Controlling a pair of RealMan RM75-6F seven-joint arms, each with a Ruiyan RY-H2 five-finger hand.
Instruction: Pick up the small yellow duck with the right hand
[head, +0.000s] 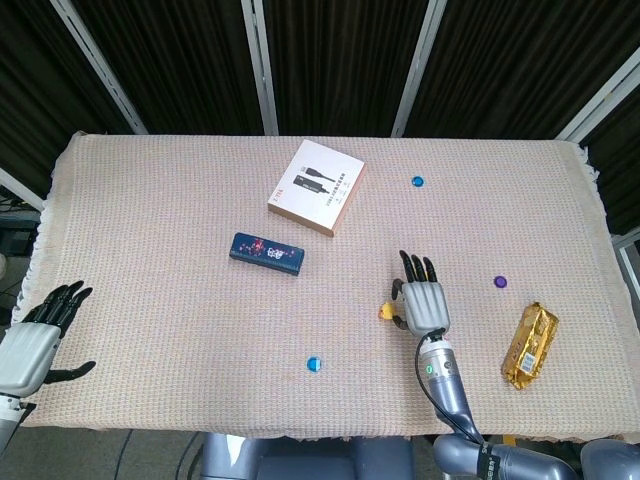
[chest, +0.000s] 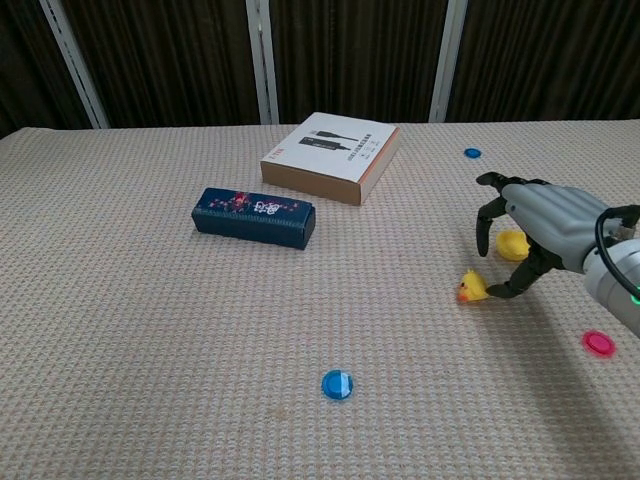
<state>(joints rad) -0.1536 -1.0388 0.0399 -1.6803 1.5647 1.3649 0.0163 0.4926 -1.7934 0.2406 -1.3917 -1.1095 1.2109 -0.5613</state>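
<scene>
- Left robot hand (head: 35, 340): far to the left of the small yellow duck, at the counter's near-left edge. Fingers spread, nothing in them. Judged parked out of the way, since the task names the other hand.
- Dark blue box (chest: 254, 217): lies flat, left of the duck and further back. Not part of the task.
- White and tan box (chest: 332, 155): lies flat, behind the blue box, well back and left of the duck.
- Blue disc (chest: 338, 384): flat on the cloth, nearer the camera than the duck and to its left.
- Small yellow duck (chest: 472, 288): task item. Sits on the counter (head: 150, 250), just at the thumb side of the right robot hand. Very small, bright yellow, rounded, with an orange-red spot on the side turned left, probably the beak. It looks tipped over rather than upright, though it is too small to be sure.
- Right robot hand (chest: 535, 238): arched over the cloth just right of the duck, fingers curled downward, thumb tip touching or nearly touching the duck. It does not enclose the duck; nothing is gripped. Judged a grasp not yet secured.
- Second yellow piece (chest: 513, 244): under the palm, behind the duck; identity unclear.
- Pink disc (chest: 599, 343): right of the duck, nearer.
- Gold packet (head: 529, 345): far right of the duck.
</scene>
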